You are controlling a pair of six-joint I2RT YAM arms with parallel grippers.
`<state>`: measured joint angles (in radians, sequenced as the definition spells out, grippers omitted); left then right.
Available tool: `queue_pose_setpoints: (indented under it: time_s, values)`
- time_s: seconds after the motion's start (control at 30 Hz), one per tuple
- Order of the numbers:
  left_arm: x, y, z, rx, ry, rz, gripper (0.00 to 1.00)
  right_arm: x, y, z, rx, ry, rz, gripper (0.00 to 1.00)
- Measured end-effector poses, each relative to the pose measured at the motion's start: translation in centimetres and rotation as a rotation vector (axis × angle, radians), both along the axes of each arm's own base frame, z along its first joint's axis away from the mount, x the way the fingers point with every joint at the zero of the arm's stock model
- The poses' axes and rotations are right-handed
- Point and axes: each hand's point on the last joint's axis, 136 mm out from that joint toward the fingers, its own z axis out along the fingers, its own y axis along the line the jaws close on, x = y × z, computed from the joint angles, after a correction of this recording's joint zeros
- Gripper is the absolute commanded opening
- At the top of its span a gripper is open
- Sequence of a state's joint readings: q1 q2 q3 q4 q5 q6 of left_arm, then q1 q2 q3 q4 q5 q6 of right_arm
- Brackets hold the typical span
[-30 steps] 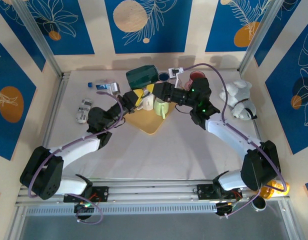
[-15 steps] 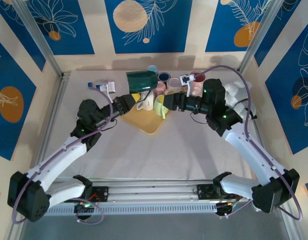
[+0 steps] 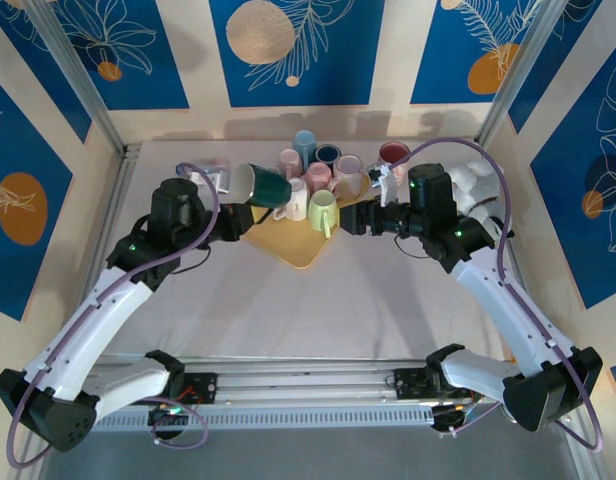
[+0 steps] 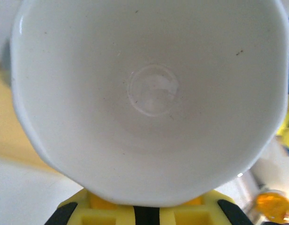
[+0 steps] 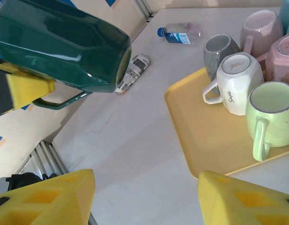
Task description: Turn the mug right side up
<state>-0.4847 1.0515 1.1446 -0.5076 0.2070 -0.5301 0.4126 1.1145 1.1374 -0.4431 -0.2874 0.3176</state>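
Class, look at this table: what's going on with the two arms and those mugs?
The left gripper is shut on a dark green ceramic mug with a white inside, holding it in the air on its side near the flat yellow tray's left side. The right gripper hovers open and empty by the tray, where a white mug and a light green mug stand. The green mug is not yet upright.

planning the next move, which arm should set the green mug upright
Left. The left gripper is shut on the green mug, held on its side above the table; the right gripper hangs open and empty.
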Motion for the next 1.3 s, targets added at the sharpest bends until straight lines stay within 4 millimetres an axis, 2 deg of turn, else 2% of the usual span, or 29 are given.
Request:
queue_pose_setpoints:
  time_s: [0.13,0.27,0.43,0.6,0.73,0.93,1.07,1.3]
  values:
    - [0.7,2.1,-1.9,0.144,0.061,0.077,0.0,0.0,0.0,0.0,-0.005,-0.008,0.004,0.59]
    - [1.6,4.6,-4.7,0.283,0.135,0.148,0.0,0.0,0.0,0.0,-0.005,-0.009,0.005,0.58]
    - [3.0,7.5,-7.5,0.403,0.202,0.214,0.0,0.0,0.2,-0.2,-0.003,0.001,0.013,0.57]
    - [5.3,9.5,-9.5,0.476,0.226,0.248,0.0,0.5,0.9,-1.7,-0.01,0.053,0.04,0.53]
    - [7.6,11.1,-12.4,0.526,0.281,0.27,0.0,0.7,1.8,-3.3,-0.037,0.083,0.07,0.54]
    - [9.9,13.0,-16.8,0.585,0.379,0.274,0.0,0.6,3.0,-4.6,-0.062,0.094,0.114,0.54]
    - [11.3,14.3,-17.8,0.596,0.397,0.294,0.0,0.7,3.4,-5.2,-0.07,0.107,0.12,0.54]
    - [14.5,15.9,-18.0,0.603,0.372,0.321,0.0,0.8,3.7,-5.6,-0.077,0.115,0.124,0.54]
